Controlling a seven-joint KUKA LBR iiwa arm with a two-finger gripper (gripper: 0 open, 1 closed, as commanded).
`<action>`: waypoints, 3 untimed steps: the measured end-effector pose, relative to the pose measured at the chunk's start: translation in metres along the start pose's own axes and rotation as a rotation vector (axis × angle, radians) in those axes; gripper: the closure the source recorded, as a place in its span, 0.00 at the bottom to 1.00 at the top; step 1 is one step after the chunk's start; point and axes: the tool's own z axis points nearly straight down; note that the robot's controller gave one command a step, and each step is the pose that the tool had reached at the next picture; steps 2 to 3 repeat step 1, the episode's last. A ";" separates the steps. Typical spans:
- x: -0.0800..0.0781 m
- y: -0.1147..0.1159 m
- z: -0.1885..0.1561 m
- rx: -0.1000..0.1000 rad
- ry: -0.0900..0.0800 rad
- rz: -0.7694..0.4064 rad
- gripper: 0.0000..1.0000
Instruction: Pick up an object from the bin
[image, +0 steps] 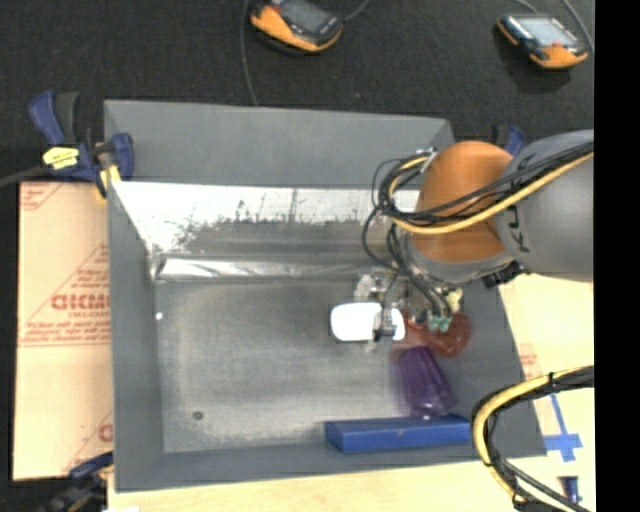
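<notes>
Showing the gripper hanging low inside the bin, toward 3 o'clock of the floor, right against the right-hand end of a white rounded lump. Being unable to tell whether spread or pressed together, with wrist and cables covering that part.

Treating the white lump as the likely target, judging by closeness alone: lying just at 9 o'clock of the gripper, on bare floor, well apart from the bin's walls.

Noting the neighbours: a red see-through piece just at 3 o'clock of the gripper, a purple see-through cup-like piece at 5 o'clock, and a blue bar against the wall at 6 o'clock.

Doing this step well, as a judgement:
- shifting a little toward 9 o'clock, so as to be straddling the middle of the lump rather than its end;
- closing across the lump's shorter width, since a smooth rounded body is probably prone to squirting out sideways;
- going down straight and low enough to be gripping below the widest part;
- avoiding the red and purple pieces, so as not to be dragging a second thing along;
- lifting vertically, checking for slippage before clearing the rim.
</notes>
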 end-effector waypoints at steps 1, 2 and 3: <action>0.008 0.002 -0.068 0.001 0.005 -0.052 1.00; 0.008 0.002 -0.068 0.001 0.005 -0.052 1.00; 0.008 0.002 -0.068 0.001 0.005 -0.052 1.00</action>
